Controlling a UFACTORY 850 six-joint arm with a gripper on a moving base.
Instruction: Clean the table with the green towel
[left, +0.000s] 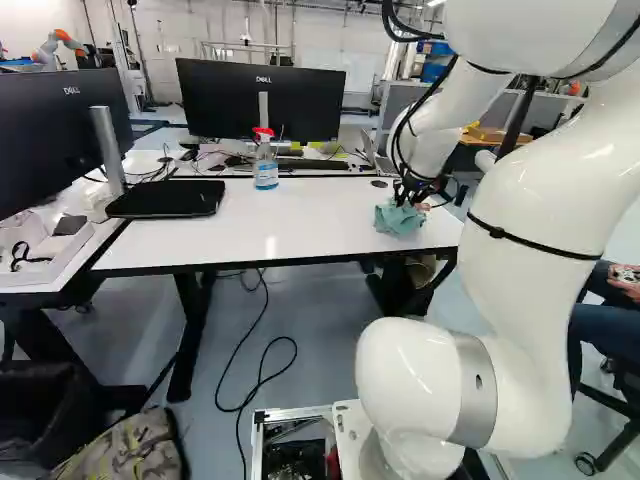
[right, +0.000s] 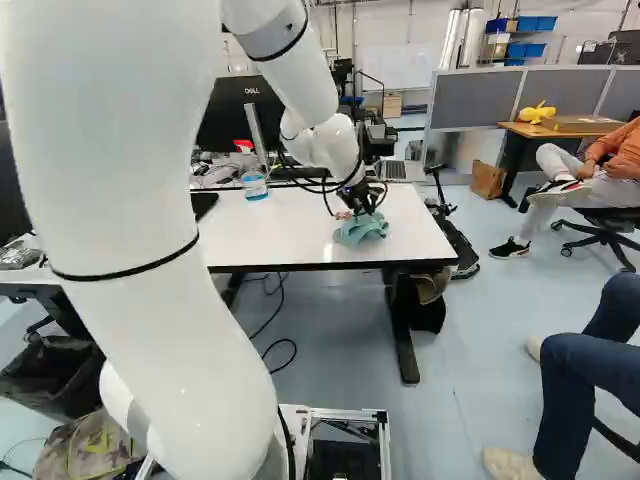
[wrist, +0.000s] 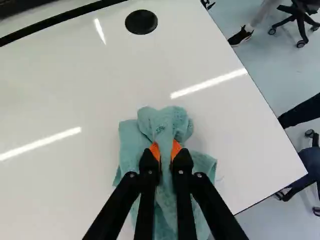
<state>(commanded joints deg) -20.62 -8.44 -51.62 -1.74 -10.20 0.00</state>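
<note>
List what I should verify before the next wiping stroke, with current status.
1. Grip on towel: ok; the gripper has the green towel pinched between both pads.
2. Towel on the table: ok, though pressure: cannot tell.
3. Spray bottle away from the towel: ok, it stands toward the far edge.
4. Whole surface free to wipe: not ok; a black flat object lies at the left end in the left base view.
5. Surface wet or dry: cannot tell.

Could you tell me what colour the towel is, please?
The towel is light blue-green, best seen in the wrist view.
</note>
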